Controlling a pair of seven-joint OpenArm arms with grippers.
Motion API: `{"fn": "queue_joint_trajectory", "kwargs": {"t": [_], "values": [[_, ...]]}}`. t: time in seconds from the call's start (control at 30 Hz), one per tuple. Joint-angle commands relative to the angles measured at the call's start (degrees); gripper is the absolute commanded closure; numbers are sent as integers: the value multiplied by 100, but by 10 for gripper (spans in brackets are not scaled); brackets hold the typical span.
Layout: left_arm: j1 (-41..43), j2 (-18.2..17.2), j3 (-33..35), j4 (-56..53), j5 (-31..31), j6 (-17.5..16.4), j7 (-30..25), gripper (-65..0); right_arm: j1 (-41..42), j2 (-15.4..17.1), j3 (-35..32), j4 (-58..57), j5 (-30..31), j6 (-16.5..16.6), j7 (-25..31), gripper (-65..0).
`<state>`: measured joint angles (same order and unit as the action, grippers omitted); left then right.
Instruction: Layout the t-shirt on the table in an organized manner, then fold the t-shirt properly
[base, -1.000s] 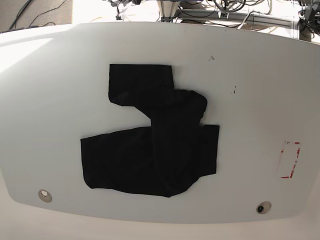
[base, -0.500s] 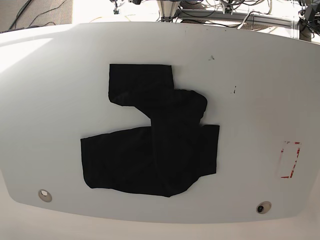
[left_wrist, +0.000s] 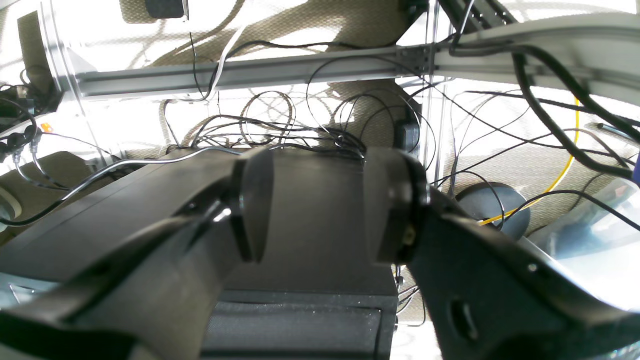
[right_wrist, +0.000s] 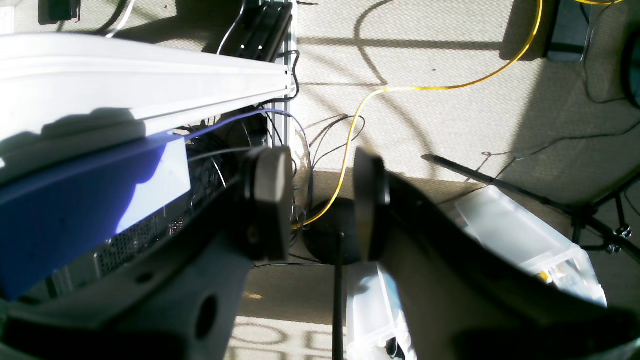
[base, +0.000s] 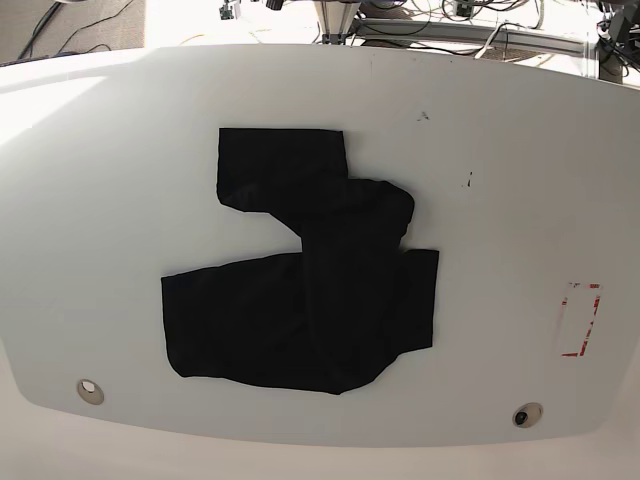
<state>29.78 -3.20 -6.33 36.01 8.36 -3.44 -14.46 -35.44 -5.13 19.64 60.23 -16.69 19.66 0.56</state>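
Note:
The black t-shirt (base: 305, 270) lies crumpled and partly doubled over in the middle of the white table (base: 520, 170); one flap reaches toward the far edge and the wider part spreads near the front. No print shows on it. Only the tips of both grippers appear at the top edge of the base view. In the left wrist view my left gripper (left_wrist: 312, 205) stands open with nothing between its pads, pointing at cables and a dark box off the table. In the right wrist view my right gripper (right_wrist: 320, 202) is open and empty over the carpeted floor, beside the table's edge (right_wrist: 125, 90).
A red-outlined rectangle (base: 580, 320) marks the table's right side. Round metal fittings sit near the front edge at left (base: 90, 390) and right (base: 525, 414). Cables and metal framing (left_wrist: 250, 70) crowd the space beyond the table. A yellow cable (right_wrist: 400, 90) and clear plastic bins (right_wrist: 520, 240) lie on the floor.

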Motion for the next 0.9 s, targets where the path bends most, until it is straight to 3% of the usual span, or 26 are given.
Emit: {"fn": "queue_joint_trajectory", "kwargs": {"t": [0.0,0.43,0.87], "values": [[420,-18,-5,562,-5,15,-62,-269,-425,-107,27,777,38,306,-87,-195],[2213,-89,-13,3225,-23,15,-62,-269,-1849,-169,1,3432,996,922,-992,-195],[3374,-97,-93,5458,-304,23,-62,-269,-2790,-178,1,5147,1462,931,-1185,-195]]}}
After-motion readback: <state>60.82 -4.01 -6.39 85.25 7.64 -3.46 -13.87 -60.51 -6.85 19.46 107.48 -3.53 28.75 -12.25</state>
